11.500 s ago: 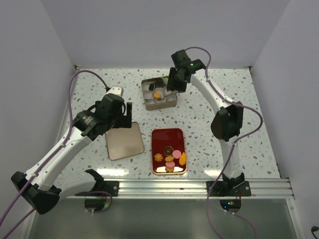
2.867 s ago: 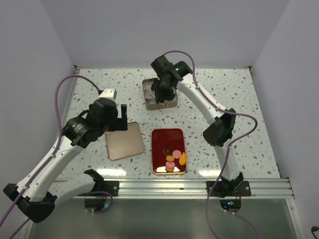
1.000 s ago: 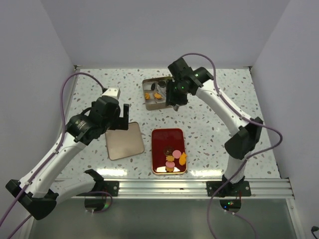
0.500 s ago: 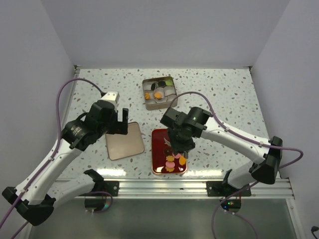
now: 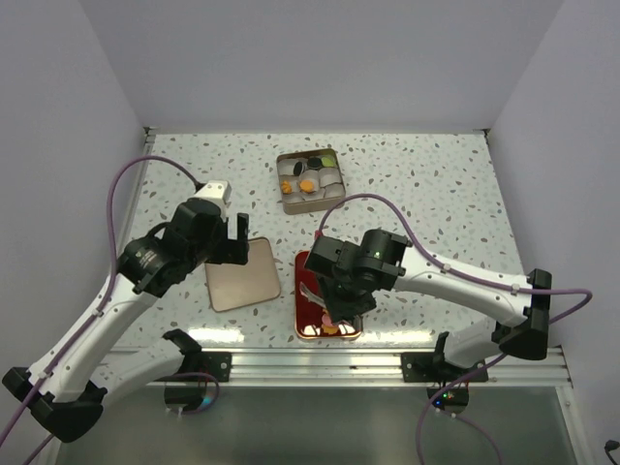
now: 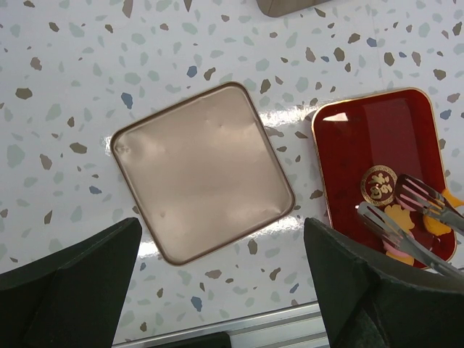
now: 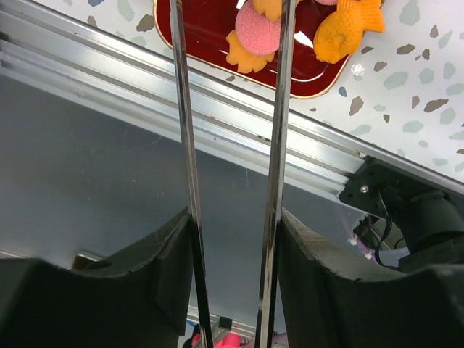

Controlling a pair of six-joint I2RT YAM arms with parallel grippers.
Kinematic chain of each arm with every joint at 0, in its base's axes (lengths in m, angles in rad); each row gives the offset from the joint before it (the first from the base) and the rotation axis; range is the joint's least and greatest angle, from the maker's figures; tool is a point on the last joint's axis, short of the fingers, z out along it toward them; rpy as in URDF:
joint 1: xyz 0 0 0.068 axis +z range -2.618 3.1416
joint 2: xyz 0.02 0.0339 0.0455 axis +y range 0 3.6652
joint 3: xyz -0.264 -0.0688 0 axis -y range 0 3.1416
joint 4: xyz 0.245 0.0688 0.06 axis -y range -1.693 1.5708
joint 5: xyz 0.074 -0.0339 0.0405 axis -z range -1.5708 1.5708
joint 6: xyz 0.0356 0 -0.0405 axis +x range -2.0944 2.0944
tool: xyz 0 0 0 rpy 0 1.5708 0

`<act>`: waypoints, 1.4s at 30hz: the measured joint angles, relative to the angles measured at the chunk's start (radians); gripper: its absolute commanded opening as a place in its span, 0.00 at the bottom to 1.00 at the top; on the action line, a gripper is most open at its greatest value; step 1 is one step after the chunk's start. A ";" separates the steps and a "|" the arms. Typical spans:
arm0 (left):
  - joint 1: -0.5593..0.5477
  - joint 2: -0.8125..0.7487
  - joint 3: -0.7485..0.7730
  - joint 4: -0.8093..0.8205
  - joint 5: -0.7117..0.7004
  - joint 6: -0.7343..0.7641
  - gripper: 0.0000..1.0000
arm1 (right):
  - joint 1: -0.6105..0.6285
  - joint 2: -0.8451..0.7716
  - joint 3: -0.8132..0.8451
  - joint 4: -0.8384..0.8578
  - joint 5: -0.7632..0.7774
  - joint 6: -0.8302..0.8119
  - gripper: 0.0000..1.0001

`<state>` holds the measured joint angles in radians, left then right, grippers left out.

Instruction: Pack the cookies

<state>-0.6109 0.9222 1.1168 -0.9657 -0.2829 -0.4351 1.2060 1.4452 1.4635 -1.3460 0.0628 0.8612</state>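
Your right arm has shifted nearer over the red tray (image 5: 303, 266) since half a second ago.
From above: some cookies (image 5: 307, 183) lie in the tin (image 5: 291, 201) far up the bench (image 5: 436, 194), and the rest are on the tray under the right pincer (image 5: 339, 308). Left wrist: the left pincer (image 6: 222, 239) is released and hovers over the lid (image 6: 201, 170). Right wrist: the right pincer is clenched on the tongs (image 7: 279, 145), with a pink cookie (image 7: 259, 32) between their blades.

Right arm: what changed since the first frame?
The right gripper, holding the tongs, swung from the tin back to the red tray, over the remaining cookies. One orange cookie left the tray and lies in the tin. Tin, tray, lid stayed put; the left gripper still hovers open over the lid.
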 measured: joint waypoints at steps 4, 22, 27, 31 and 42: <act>0.000 -0.017 -0.007 0.000 0.000 -0.016 1.00 | 0.004 -0.022 -0.036 0.006 0.002 0.026 0.49; 0.000 -0.027 -0.035 -0.001 0.014 -0.045 1.00 | 0.053 -0.176 -0.219 0.000 -0.039 0.121 0.48; 0.000 -0.028 -0.037 -0.001 0.018 -0.054 1.00 | 0.088 -0.176 -0.263 0.001 -0.056 0.146 0.48; 0.000 -0.039 -0.053 -0.003 0.018 -0.062 1.00 | 0.090 -0.176 -0.290 0.003 -0.058 0.160 0.48; 0.000 -0.051 -0.063 -0.004 0.018 -0.070 1.00 | 0.090 -0.135 -0.285 0.005 -0.058 0.171 0.48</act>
<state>-0.6109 0.8711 1.0534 -0.9699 -0.2649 -0.5053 1.2957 1.3098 1.1790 -1.3411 0.0044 1.0317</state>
